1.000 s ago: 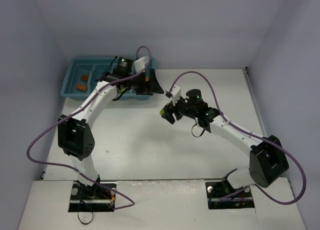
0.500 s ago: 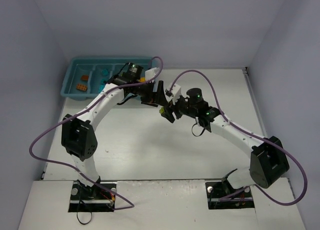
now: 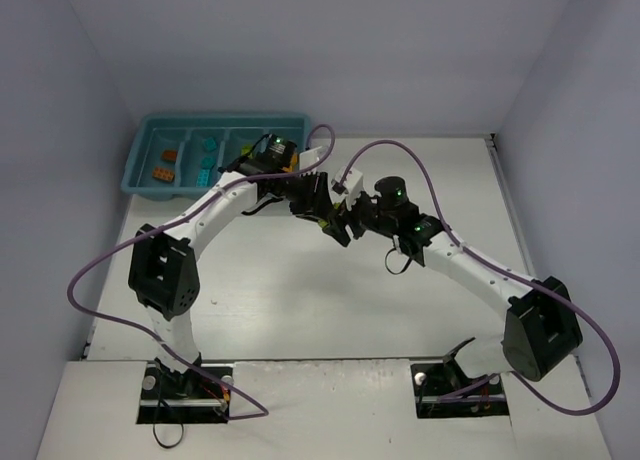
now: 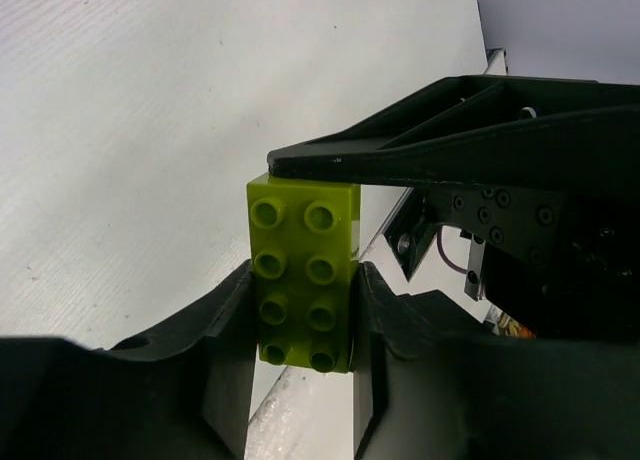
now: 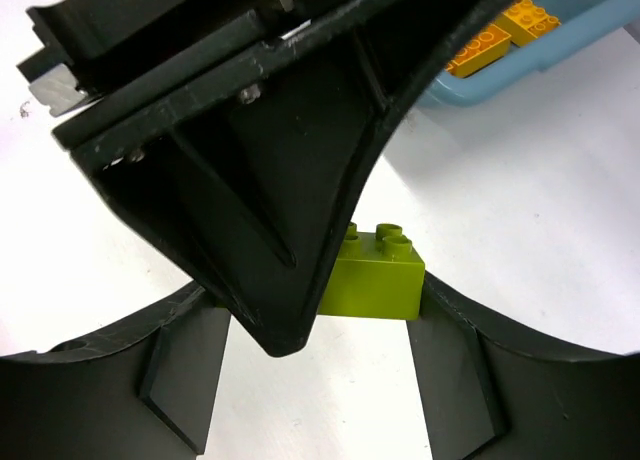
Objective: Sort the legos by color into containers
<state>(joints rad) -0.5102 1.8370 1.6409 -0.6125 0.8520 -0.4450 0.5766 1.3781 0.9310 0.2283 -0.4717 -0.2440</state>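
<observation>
A lime green lego point(image 4: 305, 270) hangs above the table's middle, gripped from two sides. My left gripper point(image 4: 303, 285) is shut on its long sides, both fingers flat against it. My right gripper point(image 5: 315, 300) holds the same lego point(image 5: 378, 278) by its ends; one left finger point(image 5: 250, 180) hides its left end. In the top view the two grippers meet, left gripper point(image 3: 316, 204) and right gripper point(image 3: 336, 226). The containers are compartments of a teal tray point(image 3: 140, 166) at the back left, holding orange legos point(image 3: 163, 165) and teal legos point(image 3: 208, 150).
Yellow-orange legos point(image 5: 500, 35) lie in the near end of the tray point(image 5: 570, 35), close behind the grippers. Purple cables loop over both arms. White walls close the table in on the left, back and right.
My left arm swung from over the tray rightward to the right gripper, and its jaws closed on the lime green lego. The right arm held still with the lego.
</observation>
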